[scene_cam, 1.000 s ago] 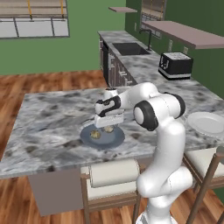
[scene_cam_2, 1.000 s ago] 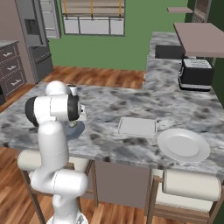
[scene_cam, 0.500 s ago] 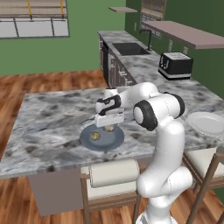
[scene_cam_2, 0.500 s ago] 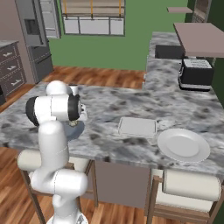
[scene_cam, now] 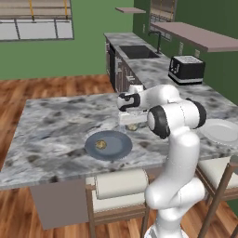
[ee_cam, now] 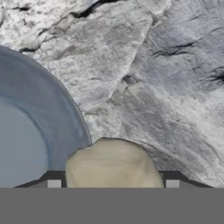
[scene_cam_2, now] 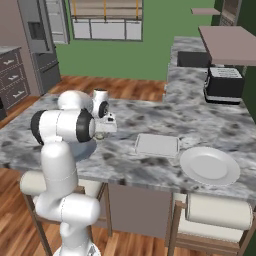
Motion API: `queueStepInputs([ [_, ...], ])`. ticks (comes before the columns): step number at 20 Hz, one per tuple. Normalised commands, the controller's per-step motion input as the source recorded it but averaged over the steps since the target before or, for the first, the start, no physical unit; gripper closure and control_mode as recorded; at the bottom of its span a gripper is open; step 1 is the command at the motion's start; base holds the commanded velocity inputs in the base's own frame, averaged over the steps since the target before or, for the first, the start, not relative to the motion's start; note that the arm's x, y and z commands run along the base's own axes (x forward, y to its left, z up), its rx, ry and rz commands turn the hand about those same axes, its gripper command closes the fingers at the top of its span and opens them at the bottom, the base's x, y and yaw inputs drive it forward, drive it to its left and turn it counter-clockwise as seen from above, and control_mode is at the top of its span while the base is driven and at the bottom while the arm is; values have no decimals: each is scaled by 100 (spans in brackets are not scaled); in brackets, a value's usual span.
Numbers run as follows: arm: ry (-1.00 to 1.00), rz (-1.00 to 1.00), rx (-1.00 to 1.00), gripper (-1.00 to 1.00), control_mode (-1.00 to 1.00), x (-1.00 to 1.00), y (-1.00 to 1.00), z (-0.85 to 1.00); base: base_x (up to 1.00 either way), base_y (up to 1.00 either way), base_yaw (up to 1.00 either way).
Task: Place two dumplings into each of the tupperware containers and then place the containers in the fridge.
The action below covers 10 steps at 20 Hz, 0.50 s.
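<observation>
My gripper (ee_cam: 113, 183) is shut on a pale tan dumpling (ee_cam: 113, 162), which sits between the two dark fingertips (ee_cam: 54, 182). In the left base view the gripper (scene_cam: 131, 122) hangs just above the counter, right of the round blue-grey plate (scene_cam: 116, 149). A second dumpling (scene_cam: 100, 144) lies on that plate. The plate's rim (ee_cam: 65, 109) curves along the left of the hand view. One tupperware container (scene_cam_2: 156, 145) lies flat on the counter to the right of the gripper (scene_cam_2: 101, 134). The fridge (scene_cam_2: 37, 47) stands far off at the left.
A round white plate (scene_cam_2: 210, 166) lies right of the container, near the counter's front edge. A black toaster (scene_cam: 186, 69) stands on the back counter, with a sink (scene_cam: 135, 51) beyond it. Stools (scene_cam: 120, 186) are tucked under the island's near side.
The jaws have closed on a dumpling from the blue-grey plate. The hand has carried it right, off the plate and over the bare counter.
</observation>
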Motion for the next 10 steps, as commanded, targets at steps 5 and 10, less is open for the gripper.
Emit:
queueStepInputs([
  [5,0,-2,0,100,-100,1,-100,5,0,0,0],
  [10,0,-2,0,100,-100,0,-100,0,0,0,0],
])
